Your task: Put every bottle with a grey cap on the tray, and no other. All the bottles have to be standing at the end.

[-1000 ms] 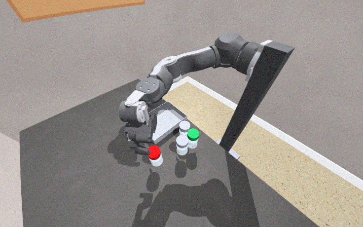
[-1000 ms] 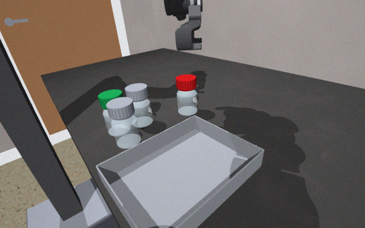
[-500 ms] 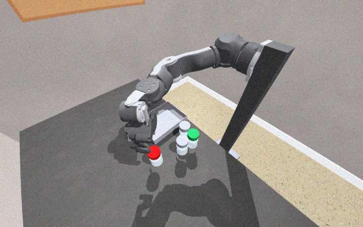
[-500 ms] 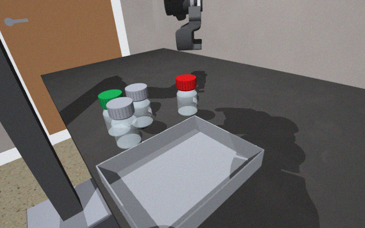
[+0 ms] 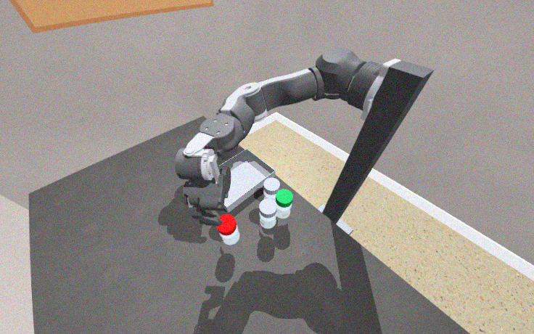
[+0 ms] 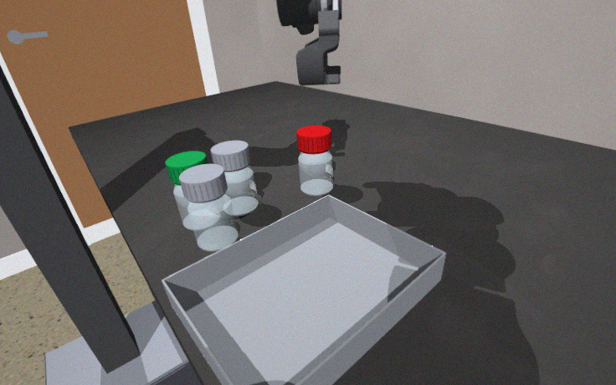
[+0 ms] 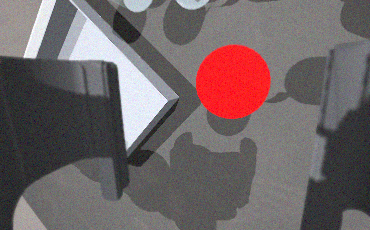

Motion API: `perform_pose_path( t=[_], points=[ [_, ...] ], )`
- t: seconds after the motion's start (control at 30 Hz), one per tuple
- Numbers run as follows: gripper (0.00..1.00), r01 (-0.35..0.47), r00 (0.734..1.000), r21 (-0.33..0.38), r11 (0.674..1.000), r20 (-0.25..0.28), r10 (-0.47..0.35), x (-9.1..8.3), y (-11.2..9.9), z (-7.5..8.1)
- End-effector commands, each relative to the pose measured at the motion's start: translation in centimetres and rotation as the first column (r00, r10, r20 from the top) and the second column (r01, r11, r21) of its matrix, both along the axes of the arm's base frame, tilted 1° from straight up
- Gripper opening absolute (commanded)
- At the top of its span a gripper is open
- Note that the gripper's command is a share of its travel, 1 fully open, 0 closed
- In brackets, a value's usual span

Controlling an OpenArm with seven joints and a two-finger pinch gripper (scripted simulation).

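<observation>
- We are viewing the fingers point(image 5: 207, 218) point(image 6: 333, 74) spread, holding nothing, above the red-capped bottle point(image 5: 229, 230) point(image 6: 315, 167) point(image 7: 233, 82).
- Two grey-capped bottles point(image 5: 268, 214) point(image 6: 230, 156) are standing off the tray point(image 5: 252, 188) point(image 6: 386, 341) point(image 7: 150, 75); transfer is presumably pending, requiring a sideways move.
- The dark tabletop point(image 5: 98, 244) point(image 6: 567, 218) point(image 7: 280, 185) is bearing shadows.
- Beyond, we are seeing a brown door point(image 6: 122, 59).
</observation>
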State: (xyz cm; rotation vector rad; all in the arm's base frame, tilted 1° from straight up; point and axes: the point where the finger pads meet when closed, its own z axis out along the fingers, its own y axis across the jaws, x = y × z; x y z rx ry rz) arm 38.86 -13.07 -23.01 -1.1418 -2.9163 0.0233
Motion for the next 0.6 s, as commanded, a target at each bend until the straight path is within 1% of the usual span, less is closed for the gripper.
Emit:
perform_pose_path(
  t=[0.0, 0.33, 0.57],
  points=[
    [0.42, 0.0, 1.0, 0.002, 1.0, 0.004, 0.0, 0.1, 0.0, 0.1],
    [0.42, -0.011, 1.0, 0.002, 1.0, 0.004, 0.011, -0.1, 0.1, 0.2],
    [0.42, -0.082, 0.997, 0.003, 0.997, 0.004, 0.082, -1.4, 0.5, 0.3]
  ],
)
